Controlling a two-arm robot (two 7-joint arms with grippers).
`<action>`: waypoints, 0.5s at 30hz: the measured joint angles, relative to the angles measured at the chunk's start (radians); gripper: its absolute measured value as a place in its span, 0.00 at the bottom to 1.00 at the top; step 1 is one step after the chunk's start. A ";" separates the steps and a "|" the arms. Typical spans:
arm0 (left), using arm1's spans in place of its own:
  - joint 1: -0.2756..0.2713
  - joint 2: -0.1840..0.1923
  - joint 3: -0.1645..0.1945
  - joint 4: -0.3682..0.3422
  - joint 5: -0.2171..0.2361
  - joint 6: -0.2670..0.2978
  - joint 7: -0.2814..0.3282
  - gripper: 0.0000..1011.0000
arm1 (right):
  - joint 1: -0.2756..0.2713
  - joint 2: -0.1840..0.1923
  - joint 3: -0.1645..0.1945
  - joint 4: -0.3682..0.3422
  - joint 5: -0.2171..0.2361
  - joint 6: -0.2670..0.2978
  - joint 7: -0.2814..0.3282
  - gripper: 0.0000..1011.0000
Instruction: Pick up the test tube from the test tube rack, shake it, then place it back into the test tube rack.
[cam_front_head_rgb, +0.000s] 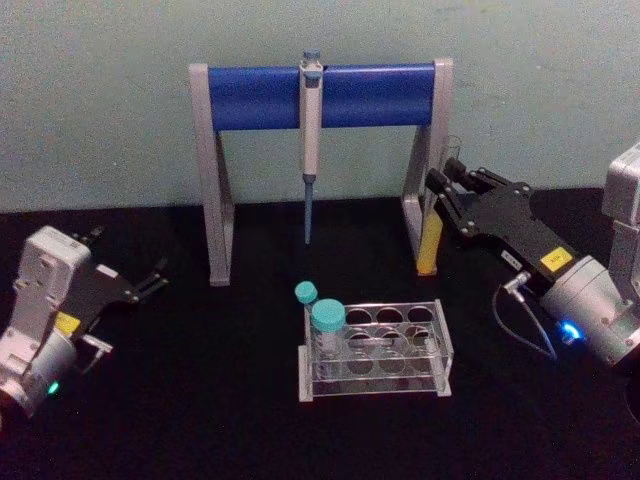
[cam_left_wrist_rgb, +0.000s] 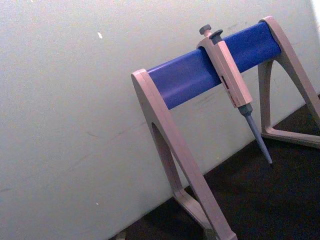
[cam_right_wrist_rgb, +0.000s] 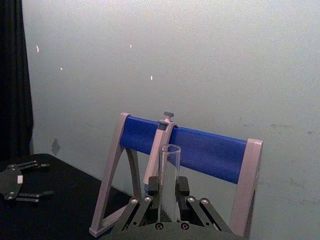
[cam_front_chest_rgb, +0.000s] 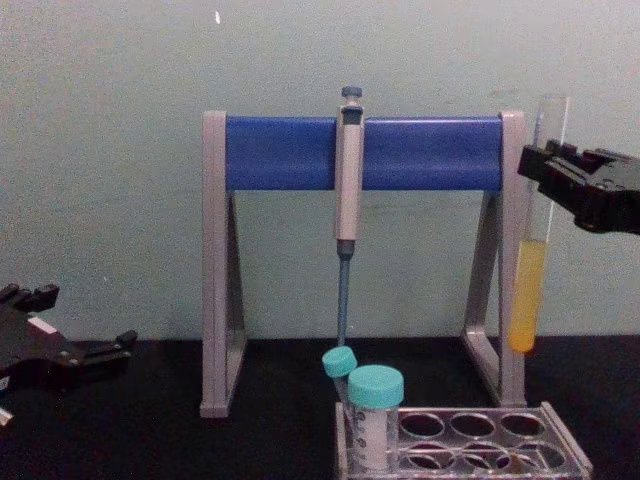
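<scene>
Holding the tube (cam_front_chest_rgb: 528, 280) upright, R gripper (cam_front_chest_rgb: 535, 165) is clamped on its upper part, out of the rack (cam_front_head_rgb: 445, 350) and close by the stand's (cam_front_head_rgb: 320, 95) right leg. Yellow liquid fills approx. the lower third. Rack sits nearer, toward centre, w/ two teal-capped tubes (cam_front_head_rgb: 327, 318) at its left end. Pipette (cam_front_head_rgb: 311, 120) hangs mid-crossbar. L gripper (cam_front_head_rgb: 128, 255) is parked far left, fingers spread, empty.

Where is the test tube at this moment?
Chest view: the test tube hangs upright in the right gripper, on the right, beside the pipette stand's right leg, above and behind the test tube rack.
</scene>
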 joint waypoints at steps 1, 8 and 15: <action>0.000 0.000 0.000 0.000 0.000 0.000 0.000 0.99 | 0.001 -0.001 0.000 0.001 -0.001 0.001 0.001 0.23; 0.000 0.000 0.000 0.000 0.000 0.000 0.000 0.99 | 0.012 -0.004 -0.010 0.010 -0.002 0.006 0.024 0.23; 0.000 0.000 0.000 0.000 0.000 0.000 0.000 0.99 | 0.033 0.003 -0.034 0.025 0.024 0.000 0.087 0.23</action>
